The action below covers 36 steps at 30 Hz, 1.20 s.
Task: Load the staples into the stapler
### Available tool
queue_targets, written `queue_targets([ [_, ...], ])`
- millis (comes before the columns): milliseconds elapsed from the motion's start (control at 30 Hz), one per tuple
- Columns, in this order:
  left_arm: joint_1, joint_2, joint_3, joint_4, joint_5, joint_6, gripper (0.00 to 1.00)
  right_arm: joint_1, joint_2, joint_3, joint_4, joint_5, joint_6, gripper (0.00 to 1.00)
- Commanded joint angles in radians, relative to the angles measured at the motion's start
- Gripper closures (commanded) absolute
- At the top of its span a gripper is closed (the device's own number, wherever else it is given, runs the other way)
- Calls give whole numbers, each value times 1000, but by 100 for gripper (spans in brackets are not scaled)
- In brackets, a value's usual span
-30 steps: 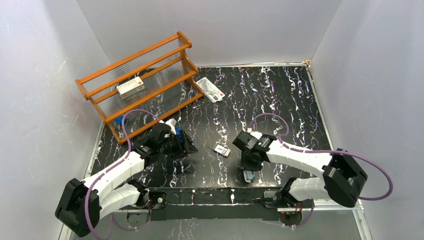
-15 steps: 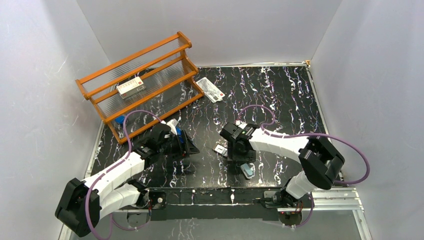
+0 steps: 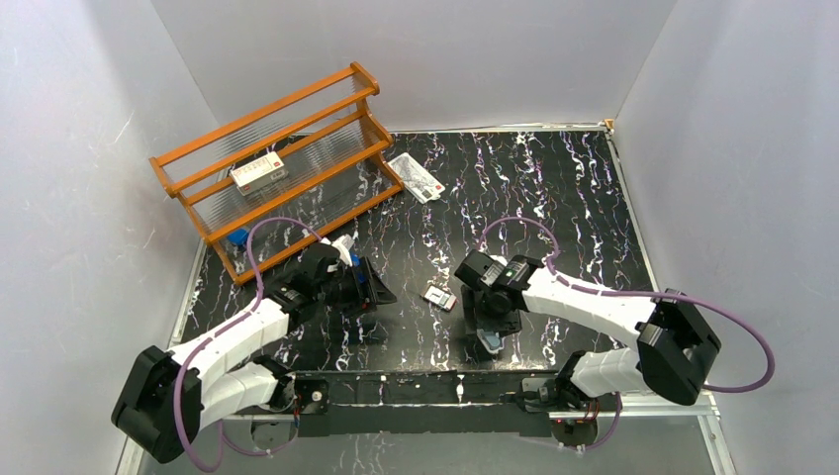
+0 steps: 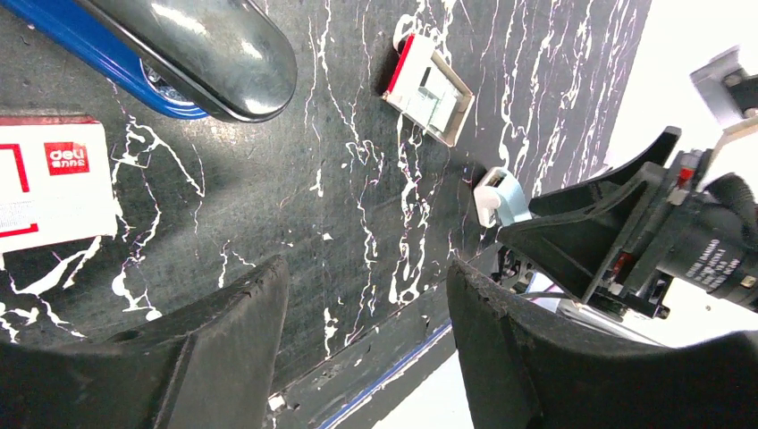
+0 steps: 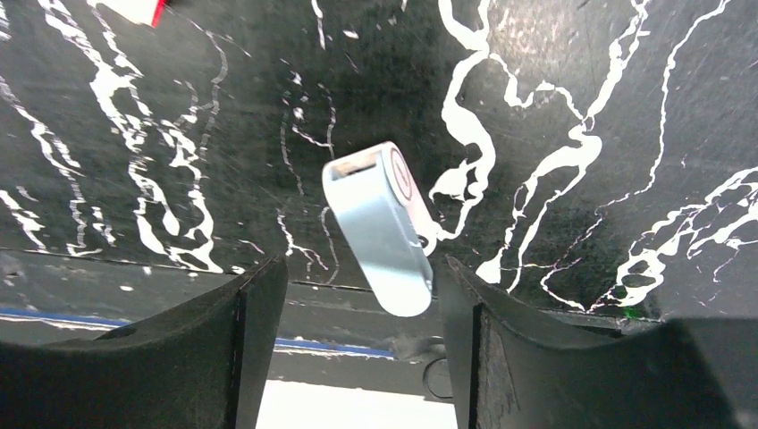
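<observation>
The small red-and-white staples box (image 3: 440,296) lies on the black marbled table between my arms, its pale inner tray partly slid out; it also shows in the left wrist view (image 4: 427,85). The blue stapler (image 4: 179,54) lies at the top left of the left wrist view, mostly hidden under my left arm in the top view. My left gripper (image 3: 371,292) (image 4: 362,277) is open and empty, just right of the stapler. My right gripper (image 3: 492,322) (image 5: 362,268) is open and empty, right of the staples box and hovering over a flash drive.
A pale blue flash drive (image 5: 384,228) (image 3: 490,343) lies near the front edge. A white box with red print (image 4: 45,179) lies beside the stapler. The orange rack (image 3: 297,104) at back left holds a larger red-and-white box (image 3: 259,171). A white printed packet (image 3: 416,178) lies by it.
My right gripper swung left toward the staples box, then came back right over the flash drive, still open. The left arm has barely moved.
</observation>
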Motion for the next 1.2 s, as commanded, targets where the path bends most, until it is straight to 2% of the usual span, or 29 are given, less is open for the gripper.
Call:
queue_targets([
  [0, 5, 3, -12, 17, 15, 6, 37, -2, 4, -22, -33, -12, -63, 33],
  [67, 5, 5, -12, 17, 17, 3, 37, -2, 14, -15, -33, -6, -77, 42],
  [167, 5, 9, -10, 18, 20, 2, 37, -2, 10, -11, -18, -32, -97, 45],
  [567, 5, 39, 11, 63, 63, 2, 37, -2, 39, -29, -18, -34, -101, 49],
  [767, 5, 53, 16, 95, 93, 1, 36, -2, 43, -20, -22, -29, -98, 69],
  [833, 5, 49, 12, 113, 114, 3, 35, -2, 42, -15, -7, -46, -96, 70],
  [1000, 5, 36, -21, 172, 166, -7, 30, -3, -19, -15, 132, -152, -79, 71],
  [1167, 5, 28, -87, 309, 240, -61, 26, -20, -81, -81, 389, -288, 3, 71],
])
